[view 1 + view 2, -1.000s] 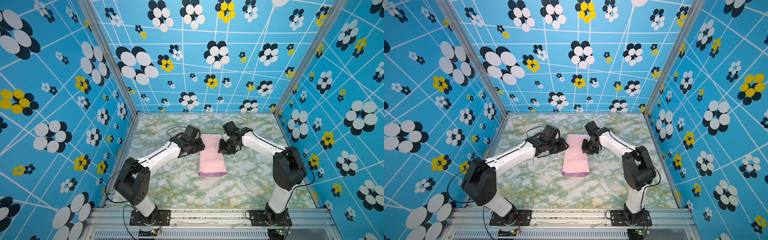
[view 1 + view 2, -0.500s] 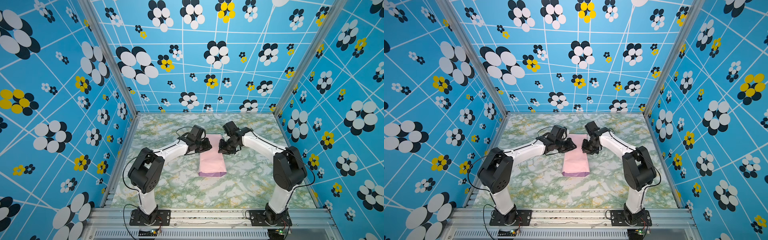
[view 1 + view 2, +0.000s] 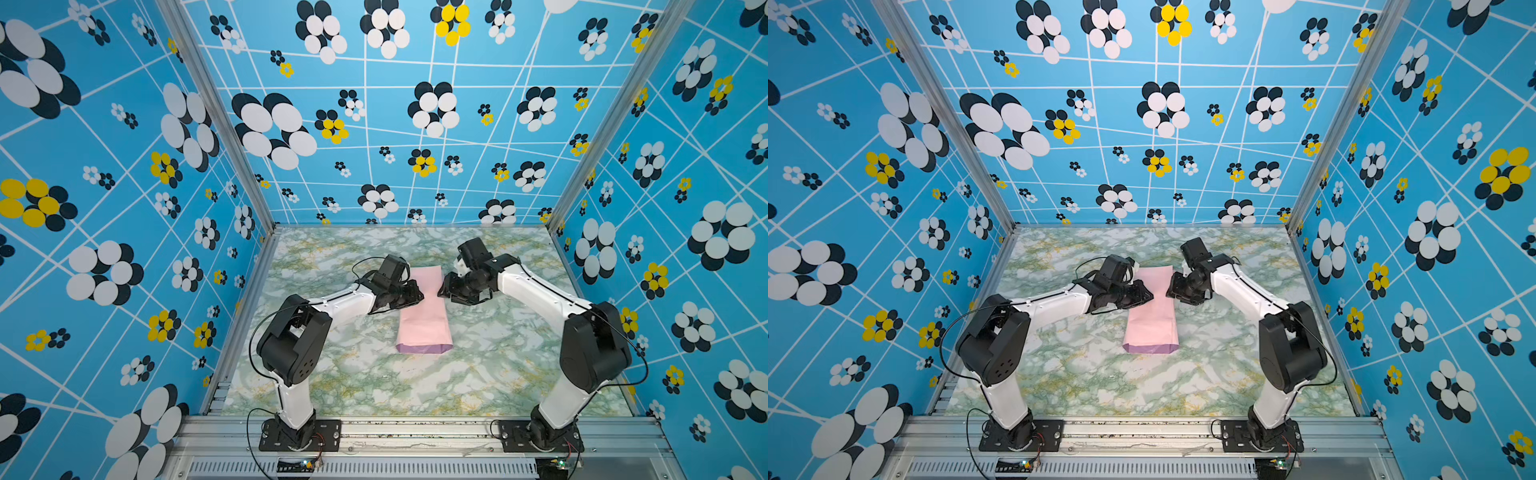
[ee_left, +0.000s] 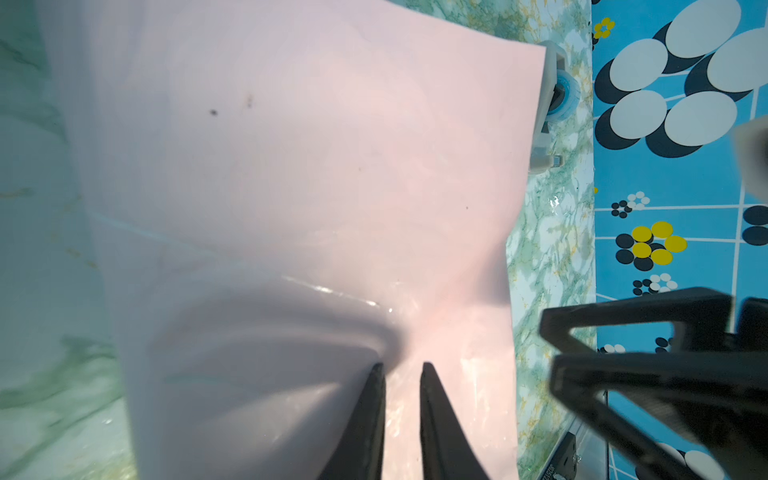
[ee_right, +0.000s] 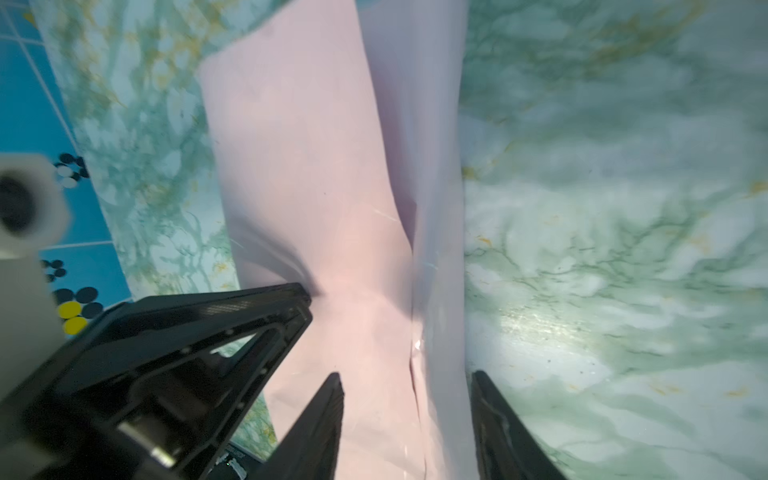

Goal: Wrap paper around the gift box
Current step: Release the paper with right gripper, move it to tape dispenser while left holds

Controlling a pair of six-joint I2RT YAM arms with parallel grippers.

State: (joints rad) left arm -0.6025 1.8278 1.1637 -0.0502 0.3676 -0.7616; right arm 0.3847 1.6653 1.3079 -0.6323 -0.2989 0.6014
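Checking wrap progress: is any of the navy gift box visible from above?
No, in a top view no navy surface shows, only the folded paper, pink with a lilac near end.

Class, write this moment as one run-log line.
paper: folded, pink up | box: not visible | left gripper: jaws narrow, tips at paper, grip unclear | right gripper: open, straddling paper edge

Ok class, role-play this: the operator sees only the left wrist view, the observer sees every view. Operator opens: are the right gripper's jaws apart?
Observer: Yes. In the right wrist view the right gripper stands open, the paper's folded edge showing between its jaws.
Operator: Any lilac showing?
Observer: In both top views, a lilac strip runs along the wrap's near end.
Operator: And the gift box?
Observer: Not visible in any view.
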